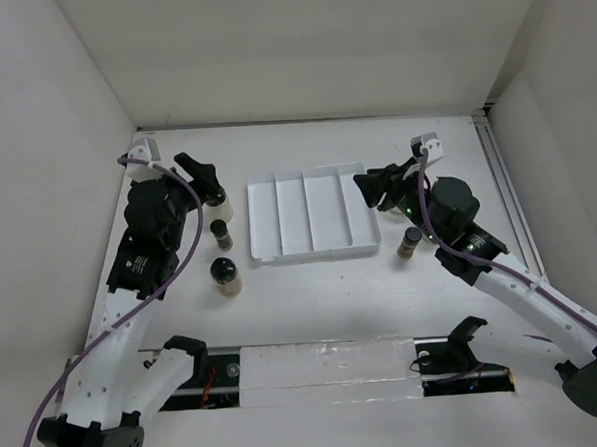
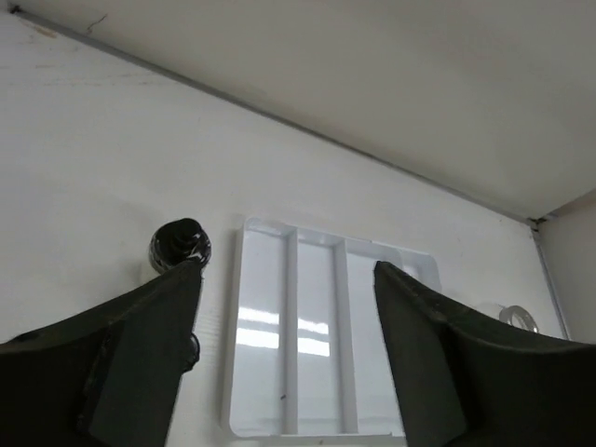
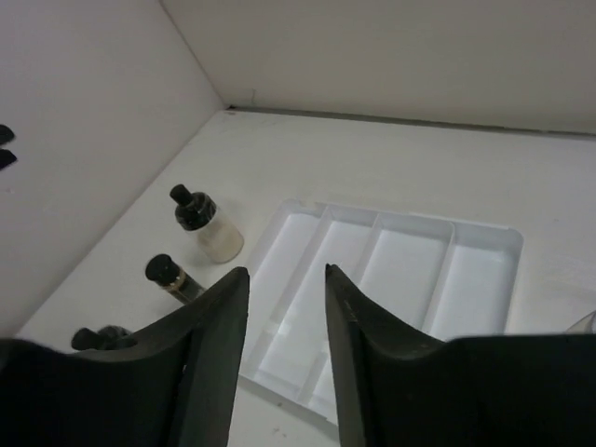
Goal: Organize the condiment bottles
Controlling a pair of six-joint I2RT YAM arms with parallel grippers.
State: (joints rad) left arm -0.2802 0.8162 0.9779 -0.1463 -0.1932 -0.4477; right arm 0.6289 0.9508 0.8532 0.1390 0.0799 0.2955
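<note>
Three black-capped condiment bottles stand left of the white divided tray: a beige one, a small dark one and a wider beige one. A fourth small dark bottle stands right of the tray. My left gripper is open and empty, just above and beside the beige bottle, whose cap shows by my left finger. My right gripper is open and empty over the tray's right edge. Its view shows the tray and the three left bottles.
White walls enclose the table on the left, back and right. A clear round thing lies right of the tray, mostly hidden. A metal rail runs along the near edge between the arm bases.
</note>
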